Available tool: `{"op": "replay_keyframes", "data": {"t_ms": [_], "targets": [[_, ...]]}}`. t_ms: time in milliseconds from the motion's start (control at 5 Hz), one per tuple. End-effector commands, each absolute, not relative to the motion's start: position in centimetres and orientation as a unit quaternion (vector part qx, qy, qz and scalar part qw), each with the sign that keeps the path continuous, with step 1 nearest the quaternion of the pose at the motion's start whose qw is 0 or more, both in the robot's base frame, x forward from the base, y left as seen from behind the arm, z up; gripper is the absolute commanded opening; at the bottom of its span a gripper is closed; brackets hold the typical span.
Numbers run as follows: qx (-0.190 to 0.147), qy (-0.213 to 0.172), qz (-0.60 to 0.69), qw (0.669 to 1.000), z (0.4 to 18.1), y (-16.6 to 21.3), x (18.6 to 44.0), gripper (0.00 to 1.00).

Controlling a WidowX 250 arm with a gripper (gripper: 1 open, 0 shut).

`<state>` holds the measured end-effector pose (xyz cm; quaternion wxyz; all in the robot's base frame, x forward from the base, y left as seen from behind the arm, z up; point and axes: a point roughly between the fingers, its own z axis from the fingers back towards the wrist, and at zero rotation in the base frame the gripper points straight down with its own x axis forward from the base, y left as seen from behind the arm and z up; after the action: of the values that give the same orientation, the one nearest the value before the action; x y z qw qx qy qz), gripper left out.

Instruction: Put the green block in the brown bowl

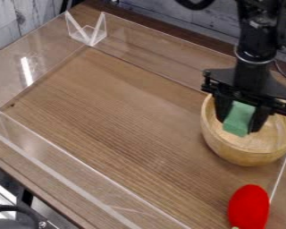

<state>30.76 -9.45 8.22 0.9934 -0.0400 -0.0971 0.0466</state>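
Note:
The green block [239, 119] is a small mint-green bar held between the black fingers of my gripper [242, 112], which is shut on it and points almost straight down. The block hangs over the inside of the brown bowl [247, 147], a round light-tan wooden bowl at the right side of the table. Its lower end sits within the rim's outline; whether it touches the bowl's floor I cannot tell. The arm rises out of the top of the picture.
A red rounded object [248, 207] lies near the front right edge. Clear acrylic walls [38, 67] fence the wooden table on the left and front, with a small clear stand [86, 29] at the back left.

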Motion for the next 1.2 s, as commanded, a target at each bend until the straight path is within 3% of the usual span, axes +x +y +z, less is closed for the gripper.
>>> {"op": "replay_keyframes", "data": {"t_ms": [0,200,800,1000], "targets": [[-0.051,-0.134,0.046,0.989,9.9,-9.2,31.7,0.00],[-0.054,-0.129,0.035,0.990,9.7,-9.7,32.3,1.00],[-0.054,-0.126,0.062,0.989,10.0,-7.0,32.4,1.00],[-0.054,-0.132,0.079,0.987,11.3,-6.8,31.3,1.00]]}}
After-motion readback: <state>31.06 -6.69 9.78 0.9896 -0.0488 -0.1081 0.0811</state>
